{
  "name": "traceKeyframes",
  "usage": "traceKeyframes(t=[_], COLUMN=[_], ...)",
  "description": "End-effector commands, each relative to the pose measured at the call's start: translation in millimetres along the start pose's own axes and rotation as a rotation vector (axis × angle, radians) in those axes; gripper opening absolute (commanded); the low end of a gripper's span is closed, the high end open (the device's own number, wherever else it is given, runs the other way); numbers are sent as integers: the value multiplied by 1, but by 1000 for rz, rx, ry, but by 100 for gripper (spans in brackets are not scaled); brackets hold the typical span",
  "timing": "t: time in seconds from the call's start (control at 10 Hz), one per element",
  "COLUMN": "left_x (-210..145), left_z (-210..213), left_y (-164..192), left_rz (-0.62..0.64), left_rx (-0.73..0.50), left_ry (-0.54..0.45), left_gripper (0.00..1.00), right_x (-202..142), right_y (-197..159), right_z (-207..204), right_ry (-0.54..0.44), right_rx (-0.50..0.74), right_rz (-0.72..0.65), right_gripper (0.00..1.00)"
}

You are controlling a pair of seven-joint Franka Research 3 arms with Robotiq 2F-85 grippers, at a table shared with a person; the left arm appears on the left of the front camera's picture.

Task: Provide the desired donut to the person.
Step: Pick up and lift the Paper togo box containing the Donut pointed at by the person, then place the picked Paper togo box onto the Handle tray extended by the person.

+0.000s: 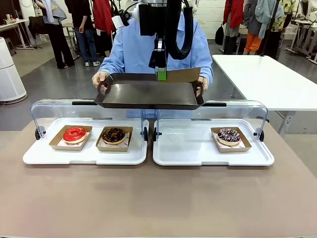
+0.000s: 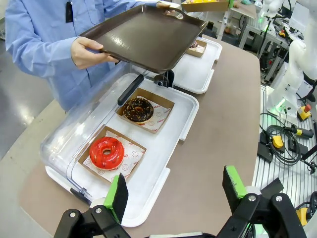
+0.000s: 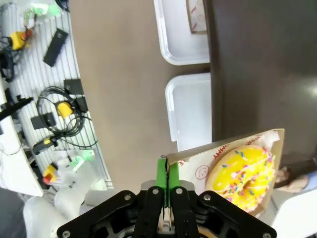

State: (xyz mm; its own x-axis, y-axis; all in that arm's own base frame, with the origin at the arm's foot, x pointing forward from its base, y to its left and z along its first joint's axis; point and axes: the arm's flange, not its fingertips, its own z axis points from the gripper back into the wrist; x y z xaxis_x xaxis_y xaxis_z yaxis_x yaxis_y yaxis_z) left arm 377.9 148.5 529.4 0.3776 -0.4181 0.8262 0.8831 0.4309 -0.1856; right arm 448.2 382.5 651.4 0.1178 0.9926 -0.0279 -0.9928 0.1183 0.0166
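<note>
Yellow sprinkled donut point(image 3: 228, 168) is sitting in its cardboard boat point(image 3: 195, 159), hanging above the far rim of the dark serving tray point(image 1: 148, 94) that the person point(image 1: 133, 49) is holding level. Right gripper point(image 3: 165, 166) is pinching the boat's rim, jaws closed tight on it. Left gripper point(image 2: 176, 186) is hovering well apart from the serving tray, jaws spread wide and empty.

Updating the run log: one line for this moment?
phase: delivery | right gripper: shut on brown cardboard tray with yellow sprinkled donut, above person's dark brown serving tray | left gripper: open, over table
</note>
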Motion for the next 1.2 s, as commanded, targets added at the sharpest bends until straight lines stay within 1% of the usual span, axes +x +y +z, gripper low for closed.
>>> traceKeyframes(t=[0.0, 1.1], left_x=[1, 1], left_z=[1, 1], left_y=[0, 0], left_rz=[-7, -7], left_rx=[-5, -5], left_ry=[-19, -19], left_gripper=[100, 100], right_x=[-4, -4], right_y=[6, 6], right_z=[3, 3], right_ry=[-1, -1], right_rx=[-6, -6], right_rz=[-6, -6], right_gripper=[0, 0])
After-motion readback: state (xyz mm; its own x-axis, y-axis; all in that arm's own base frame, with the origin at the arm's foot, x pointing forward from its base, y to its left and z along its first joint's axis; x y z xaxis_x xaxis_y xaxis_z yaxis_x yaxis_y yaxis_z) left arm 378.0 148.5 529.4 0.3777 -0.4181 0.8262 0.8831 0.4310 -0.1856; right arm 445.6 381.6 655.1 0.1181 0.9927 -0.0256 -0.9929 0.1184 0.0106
